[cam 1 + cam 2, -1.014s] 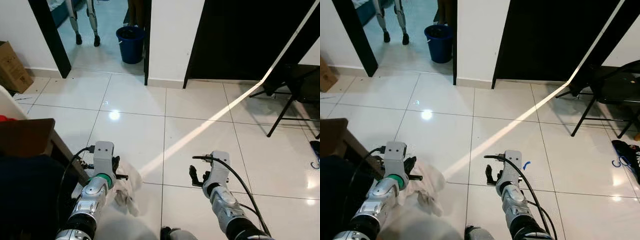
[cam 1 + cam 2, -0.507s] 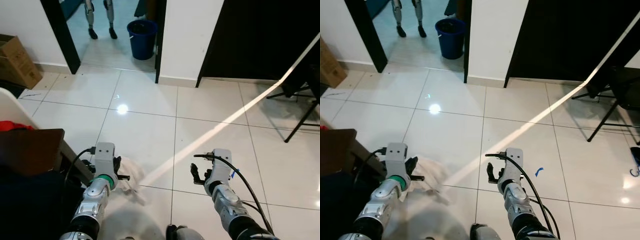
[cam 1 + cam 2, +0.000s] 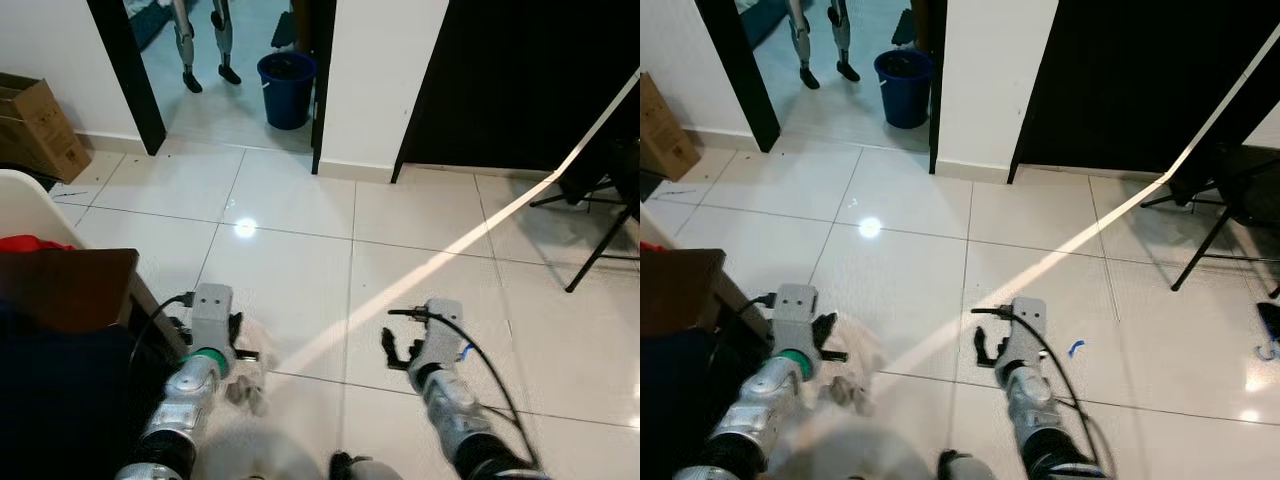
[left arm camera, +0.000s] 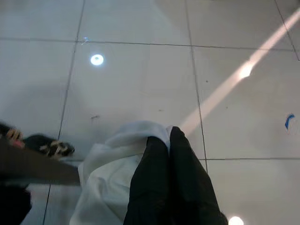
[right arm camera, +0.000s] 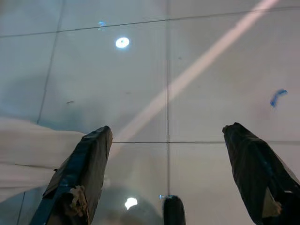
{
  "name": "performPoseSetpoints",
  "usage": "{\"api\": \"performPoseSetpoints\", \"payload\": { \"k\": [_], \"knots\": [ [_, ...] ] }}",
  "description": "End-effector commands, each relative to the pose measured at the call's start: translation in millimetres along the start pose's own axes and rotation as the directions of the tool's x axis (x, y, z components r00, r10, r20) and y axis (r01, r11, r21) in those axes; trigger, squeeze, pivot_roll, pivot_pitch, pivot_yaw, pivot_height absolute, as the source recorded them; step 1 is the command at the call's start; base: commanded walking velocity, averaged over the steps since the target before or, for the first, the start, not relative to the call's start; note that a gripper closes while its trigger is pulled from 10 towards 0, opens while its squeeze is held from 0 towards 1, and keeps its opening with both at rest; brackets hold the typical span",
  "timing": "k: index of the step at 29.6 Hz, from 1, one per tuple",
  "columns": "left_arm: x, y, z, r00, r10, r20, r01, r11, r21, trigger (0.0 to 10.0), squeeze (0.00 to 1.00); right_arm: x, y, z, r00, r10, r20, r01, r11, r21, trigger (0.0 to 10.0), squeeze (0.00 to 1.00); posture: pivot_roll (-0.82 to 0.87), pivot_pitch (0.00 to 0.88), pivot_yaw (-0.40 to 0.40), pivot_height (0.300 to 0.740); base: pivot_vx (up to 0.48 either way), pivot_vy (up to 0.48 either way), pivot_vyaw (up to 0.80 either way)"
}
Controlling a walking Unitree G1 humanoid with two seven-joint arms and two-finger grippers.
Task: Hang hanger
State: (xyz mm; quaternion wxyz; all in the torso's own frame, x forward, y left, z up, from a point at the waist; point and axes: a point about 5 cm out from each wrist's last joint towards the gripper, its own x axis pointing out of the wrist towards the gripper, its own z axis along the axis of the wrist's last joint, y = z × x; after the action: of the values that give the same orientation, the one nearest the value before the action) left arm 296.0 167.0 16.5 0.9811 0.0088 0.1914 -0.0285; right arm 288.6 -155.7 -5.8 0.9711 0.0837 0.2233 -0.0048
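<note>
Low in front of me, over glossy white floor tiles (image 3: pixel 300 260), I am holding both silver arms out. My left gripper (image 4: pixel 169 140) has its two black fingers pressed together on a crumpled white cloth garment (image 4: pixel 110 173), which is hanging from the fingers just above the floor; I cannot make out a hanger inside it. My right gripper (image 5: pixel 168 154) is hovering nearby with its fingers (image 5: pixel 84 168) spread wide and nothing between them. Beside my left arm, a dark brown wooden table (image 3: pixel 65 290) is standing, with a white rounded chair back (image 3: pixel 25 205) and something red behind it. Ahead, a white wall section (image 3: pixel 380 70) is dividing a dark doorway from an open one, where a round blue plastic bucket (image 3: pixel 286 90) is sitting near the metal legs of another robot (image 3: pixel 205 45). A brown cardboard box (image 3: pixel 35 125) is leaning against the far left wall, and a black folding chair (image 3: pixel 610 190) is standing at the far right. A pale diagonal streak of light (image 3: pixel 440 260) is crossing the tiles.
</note>
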Motion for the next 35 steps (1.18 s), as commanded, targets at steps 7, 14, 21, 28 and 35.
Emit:
{"api": "performPoseSetpoints", "payload": {
  "k": [7,14,21,28,35],
  "knots": [
    [0.9,-5.3,-1.4,1.000,-0.013,-0.014,0.013,1.000,0.003,10.0,0.00,-2.8,-7.9,-6.6,0.999,-0.034,-0.028,0.034,0.999,0.017,10.0,0.00,0.04,0.076,0.013,0.740,0.000,0.000,-0.80],
    [0.5,-3.8,-1.8,1.000,-0.005,-0.012,0.005,1.000,-0.002,10.0,0.00,-3.0,-8.9,-6.7,0.999,-0.038,-0.028,0.038,0.999,0.016,10.0,0.00,0.03,0.080,0.015,0.740,0.000,0.000,-0.80],
    [0.0,-3.2,-1.8,1.000,0.010,-0.001,-0.010,1.000,-0.022,10.0,0.00,-3.2,-12.5,-4.7,0.999,-0.049,-0.016,0.049,0.999,0.011,10.0,0.00,0.02,0.084,0.015,0.740,0.000,0.000,-0.80],
    [-0.1,-4.8,-1.4,1.000,0.030,0.011,-0.030,1.000,-0.001,10.0,0.00,-3.9,-17.8,-3.3,0.998,-0.068,-0.008,0.068,0.998,0.006,10.0,0.00,0.02,0.082,0.017,0.740,0.000,0.000,-0.80],
    [-0.1,-8.3,-1.9,1.000,0.000,0.006,0.000,1.000,0.014,10.0,0.00,-4.6,-19.0,-3.9,0.997,-0.075,-0.006,0.075,0.997,0.009,10.0,0.00,0.02,0.082,0.021,0.740,0.000,0.000,-0.80]
  ]
}}
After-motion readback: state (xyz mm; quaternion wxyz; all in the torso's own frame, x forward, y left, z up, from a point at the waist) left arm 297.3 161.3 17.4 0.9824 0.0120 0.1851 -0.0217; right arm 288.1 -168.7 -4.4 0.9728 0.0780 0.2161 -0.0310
